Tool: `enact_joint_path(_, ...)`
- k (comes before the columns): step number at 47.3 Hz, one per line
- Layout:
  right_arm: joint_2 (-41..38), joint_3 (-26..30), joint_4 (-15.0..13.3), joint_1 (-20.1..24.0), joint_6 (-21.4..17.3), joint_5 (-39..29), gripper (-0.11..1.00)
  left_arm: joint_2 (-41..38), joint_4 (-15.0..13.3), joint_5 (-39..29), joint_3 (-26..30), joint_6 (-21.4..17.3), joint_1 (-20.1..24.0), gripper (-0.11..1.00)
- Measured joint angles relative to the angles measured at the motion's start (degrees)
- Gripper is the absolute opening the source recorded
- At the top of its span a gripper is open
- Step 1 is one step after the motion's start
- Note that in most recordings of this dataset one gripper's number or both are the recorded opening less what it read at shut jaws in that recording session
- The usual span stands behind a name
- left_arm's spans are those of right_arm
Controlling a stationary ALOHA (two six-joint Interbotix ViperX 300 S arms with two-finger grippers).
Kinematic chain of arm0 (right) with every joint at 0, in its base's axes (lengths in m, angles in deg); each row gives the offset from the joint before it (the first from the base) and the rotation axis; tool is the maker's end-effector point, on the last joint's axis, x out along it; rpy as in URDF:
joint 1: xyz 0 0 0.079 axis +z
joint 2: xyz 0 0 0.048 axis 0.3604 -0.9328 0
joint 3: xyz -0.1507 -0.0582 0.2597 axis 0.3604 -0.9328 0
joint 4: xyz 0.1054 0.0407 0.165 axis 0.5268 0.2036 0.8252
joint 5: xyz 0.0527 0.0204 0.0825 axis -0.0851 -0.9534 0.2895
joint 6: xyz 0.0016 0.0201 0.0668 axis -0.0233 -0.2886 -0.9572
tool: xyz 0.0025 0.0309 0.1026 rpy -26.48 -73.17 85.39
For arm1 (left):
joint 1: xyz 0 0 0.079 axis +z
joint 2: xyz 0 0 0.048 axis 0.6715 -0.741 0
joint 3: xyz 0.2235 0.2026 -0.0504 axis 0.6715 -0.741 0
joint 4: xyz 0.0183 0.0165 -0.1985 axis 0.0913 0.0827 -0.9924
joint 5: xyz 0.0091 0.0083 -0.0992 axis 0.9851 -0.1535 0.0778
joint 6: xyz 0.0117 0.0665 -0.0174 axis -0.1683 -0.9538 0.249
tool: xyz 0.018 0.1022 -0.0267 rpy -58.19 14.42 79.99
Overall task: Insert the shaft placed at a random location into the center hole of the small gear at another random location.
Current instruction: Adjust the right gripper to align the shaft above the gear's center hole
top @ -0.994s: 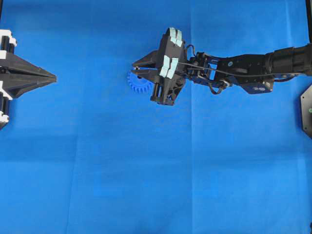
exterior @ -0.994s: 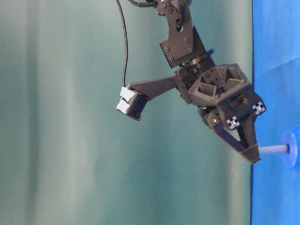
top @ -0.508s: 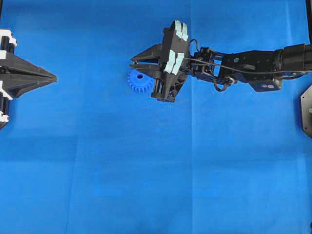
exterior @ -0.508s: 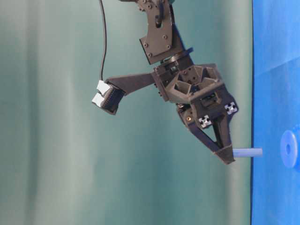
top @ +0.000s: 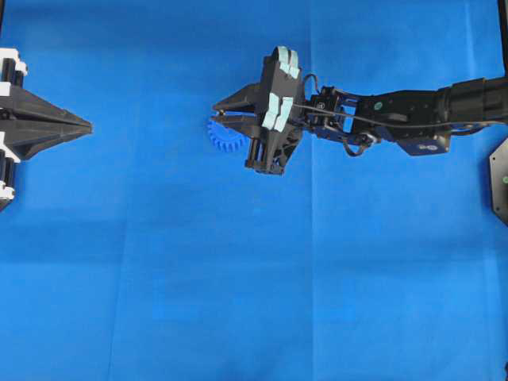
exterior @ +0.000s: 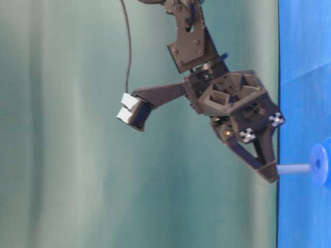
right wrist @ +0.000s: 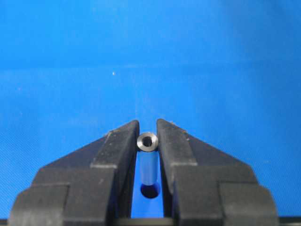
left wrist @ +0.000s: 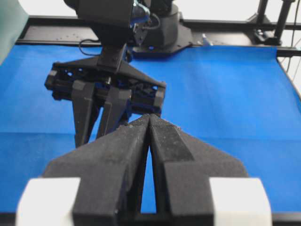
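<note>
The right pincer (exterior: pixel 270 173) is clamped narrowly on the shaft (exterior: pixel 293 168), a short, smooth, silvery metal pin with a shiny ringed end, gripped near one end between two matte black wedge-shaped jaws. In the table-level view the shaft's long axis points straight from the jaw tips at the small gear (exterior: pixel 319 165), square to its face, and its free end stops short of the center hole. It has not entered the hole, which still shows open. The gear is bright blue plastic with fine teeth, lying flat on the blue cloth of the tabletop (top: pixel 238 278). From overhead, most of the gear shows just below the right pincer's tips in the picture, the rest hidden beneath them. The left pincer (top: pixel 86 125) is pressed shut on nothing, well off to the gear's left, so the right arm is much the nearer.
</note>
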Motion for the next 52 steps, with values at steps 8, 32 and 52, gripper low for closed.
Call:
enact_joint_path(8, -1.85, 0.00, 0.09, 0.00, 0.00, 1.23, 0.03, 0.00, -0.09, 0.00, -0.09, 0.00, 0.00, 0.00)
enact_joint_path(32, -1.58, -0.18, 0.53, 0.00, 0.18, 2.20, 0.03, -0.09, 0.00, 0.00, -0.09, 0.35, 0.00, 0.00)
enact_joint_path(52, 2.29, -1.14, -0.70, -0.26, 0.44, 4.04, 0.03, 0.00, -0.09, 0.00, -0.09, 0.35, 0.00, 0.00)
